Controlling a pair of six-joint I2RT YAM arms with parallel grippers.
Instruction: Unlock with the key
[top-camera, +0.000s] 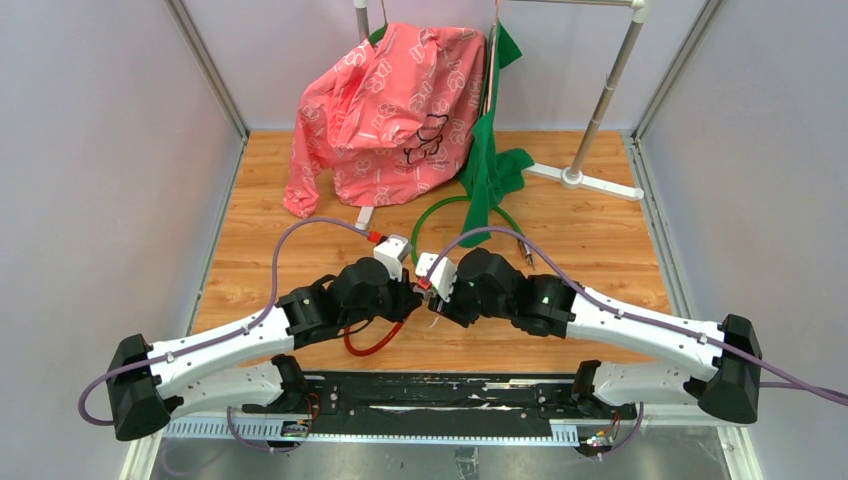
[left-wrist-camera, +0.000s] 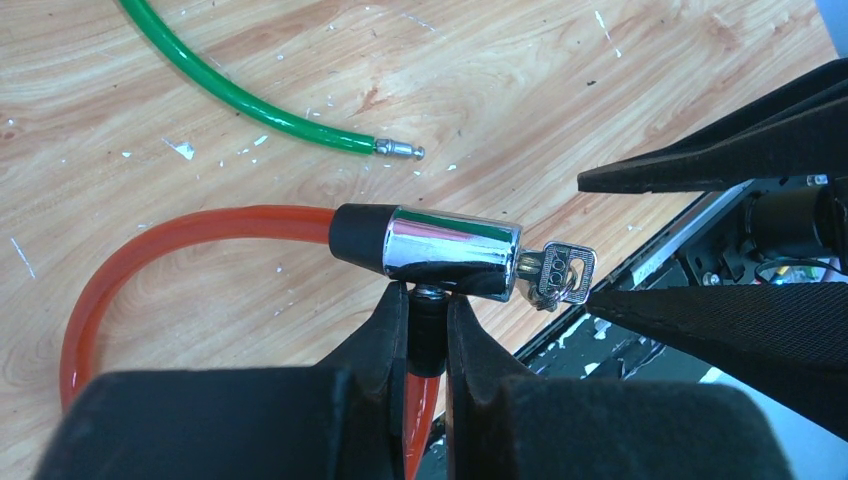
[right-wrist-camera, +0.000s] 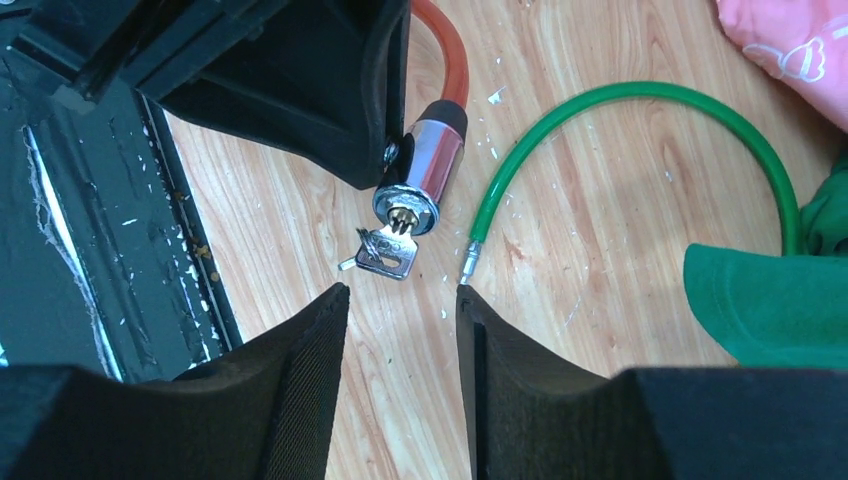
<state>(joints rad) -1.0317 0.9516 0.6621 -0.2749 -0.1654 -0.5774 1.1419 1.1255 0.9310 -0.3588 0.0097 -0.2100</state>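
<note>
One lock (left-wrist-camera: 450, 250) with a chrome barrel is in the air near the middle of the wooden surface (top-camera: 600, 240), and my left end effector (left-wrist-camera: 428, 312) holds it, fingers pinched narrow on the dark stub under the barrel. The barrel lies level, well above the boards. Its red cable (left-wrist-camera: 150, 240) leaves the black collar on the left and curves back toward the near side, passing under my left fingers. At the barrel's right-hand end I see the key (left-wrist-camera: 560, 272) with a second one bunched against it; I cannot tell how deep it is seated. My right end effector (right-wrist-camera: 403, 295) points at that end with its fingers set apart, nothing between them, close to the key but not touching it. On the far side of the lock, a green cable (right-wrist-camera: 640, 95) with a metal tip lies on the surface, apart from the barrel. At the far edge a pink garment (top-camera: 400, 100) and a green cloth (top-camera: 490, 170) hang.
</note>
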